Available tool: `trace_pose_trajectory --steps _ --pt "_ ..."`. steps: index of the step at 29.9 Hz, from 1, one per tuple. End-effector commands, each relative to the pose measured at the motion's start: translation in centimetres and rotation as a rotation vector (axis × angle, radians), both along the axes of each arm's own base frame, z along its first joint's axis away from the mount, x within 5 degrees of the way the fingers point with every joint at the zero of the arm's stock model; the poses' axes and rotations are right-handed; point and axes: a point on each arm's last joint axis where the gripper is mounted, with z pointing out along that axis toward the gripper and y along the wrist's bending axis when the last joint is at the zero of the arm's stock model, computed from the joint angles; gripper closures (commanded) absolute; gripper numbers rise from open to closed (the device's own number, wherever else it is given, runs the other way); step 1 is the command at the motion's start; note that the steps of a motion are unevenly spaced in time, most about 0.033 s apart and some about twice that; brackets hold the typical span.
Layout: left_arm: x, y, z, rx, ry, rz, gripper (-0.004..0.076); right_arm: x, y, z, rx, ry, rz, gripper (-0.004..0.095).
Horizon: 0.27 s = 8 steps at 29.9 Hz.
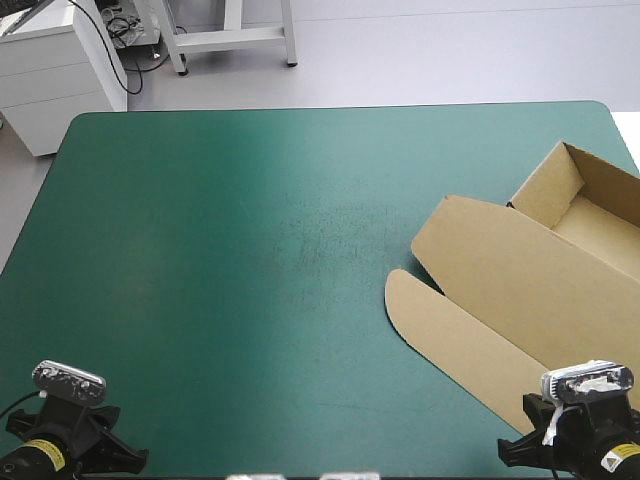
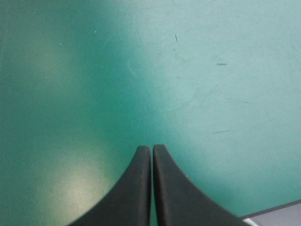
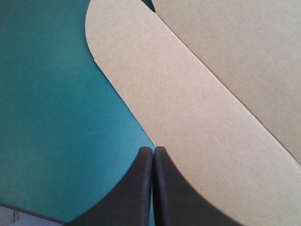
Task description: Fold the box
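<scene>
The brown box lies at the table's right side as an open tray with raised walls at the far right and its lid flat toward the middle. A rounded front flap reaches toward the near edge. My right gripper is shut, empty, its tips at the edge of that flap. Its arm shows at the near right corner in the high view. My left gripper is shut over bare teal-green cover, far from the box, at the near left corner.
The teal-green cover stretches from the left edge to the box. The table's near edge shows just behind my right gripper. The box's tray reaches the table's right edge.
</scene>
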Motion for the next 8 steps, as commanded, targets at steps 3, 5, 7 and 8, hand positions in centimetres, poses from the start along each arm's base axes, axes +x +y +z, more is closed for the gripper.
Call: trace_pose_trajectory --steps 3,5,7,8 --pt "0.39 -0.1 0.89 -0.014 -0.053 -0.001 0.0731 0.45 -0.28 0.93 -0.01 -0.066 -0.032 0.0928" --pt "0.39 -0.1 0.89 -0.014 -0.053 -0.001 0.0731 0.54 -0.32 0.87 -0.011 -0.071 -0.036 0.0928" --pt "0.39 -0.1 0.89 -0.014 -0.053 -0.001 0.0731 0.77 -0.39 0.66 -0.006 -0.079 -0.048 0.0927" --pt "0.39 -0.1 0.89 -0.014 -0.053 -0.001 0.0731 1.08 -0.48 0.13 0.006 -0.078 -0.066 0.0927"
